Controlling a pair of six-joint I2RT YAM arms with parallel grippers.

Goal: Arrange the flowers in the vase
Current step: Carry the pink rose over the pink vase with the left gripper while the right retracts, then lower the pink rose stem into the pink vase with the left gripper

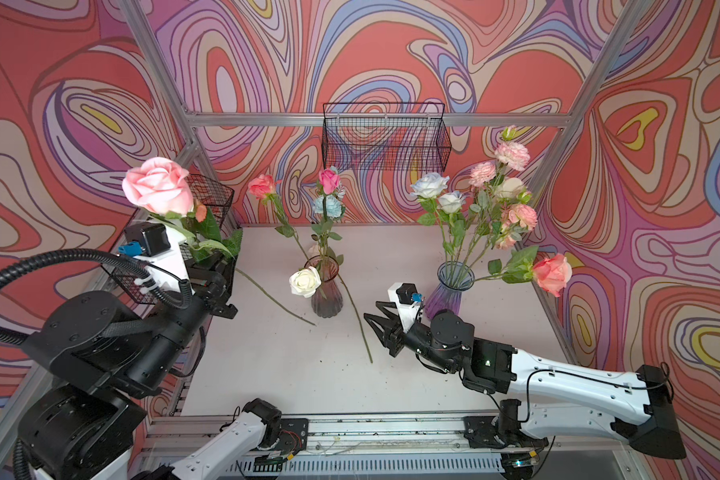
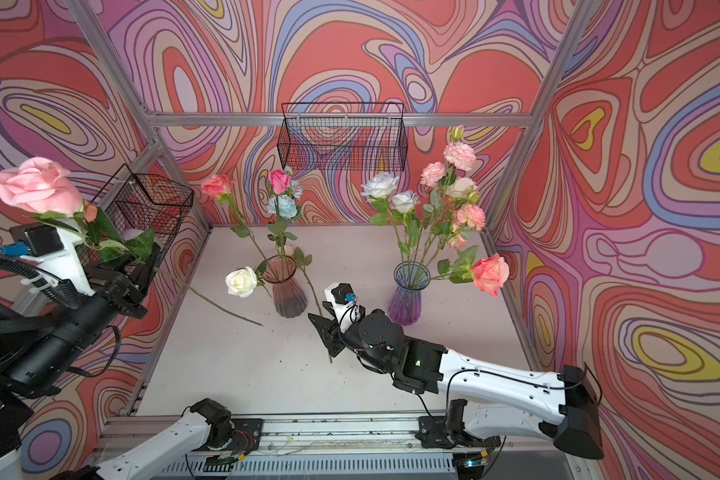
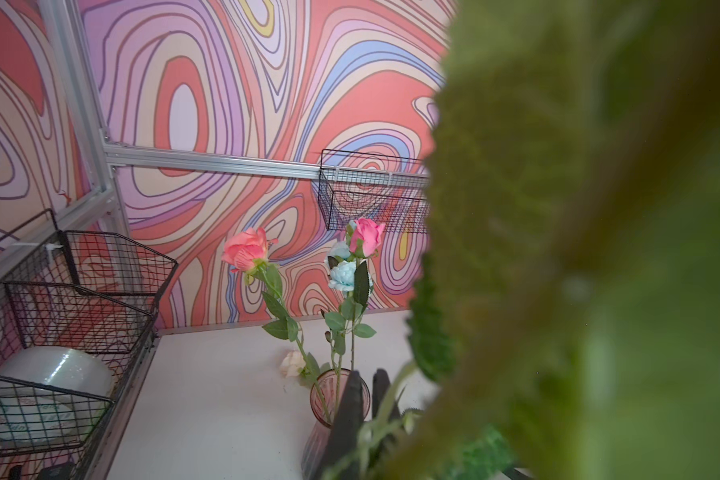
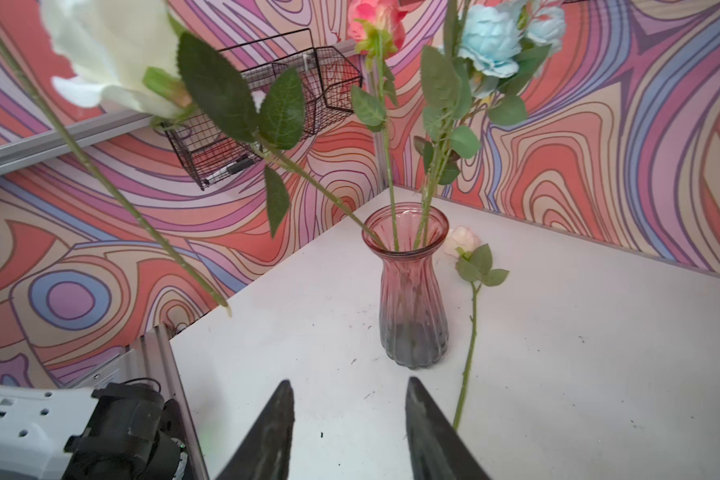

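My left gripper [image 1: 227, 259] is shut on the stem of a big pink rose [image 1: 156, 185], raised at the left; its stem tip slants down to the table left of the pink glass vase [image 1: 327, 293]. In the left wrist view the fingers [image 3: 352, 409] pinch that stem, and blurred leaves hide much of the view. The pink vase holds a coral rose, a magenta rose, pale blue flowers and a drooping white rose [image 1: 305, 281]. A cream rose's stem [image 4: 470, 332] lies beside it. My right gripper [image 4: 348, 384] stands open and empty in front of that vase.
A purple vase [image 1: 449, 291] at the right holds several flowers, one coral rose [image 1: 551, 274] drooping toward the right wall. A wire basket [image 1: 385, 137] hangs on the back wall, and another wire basket [image 1: 211, 199] on the left wall. Aluminium frame posts edge the table.
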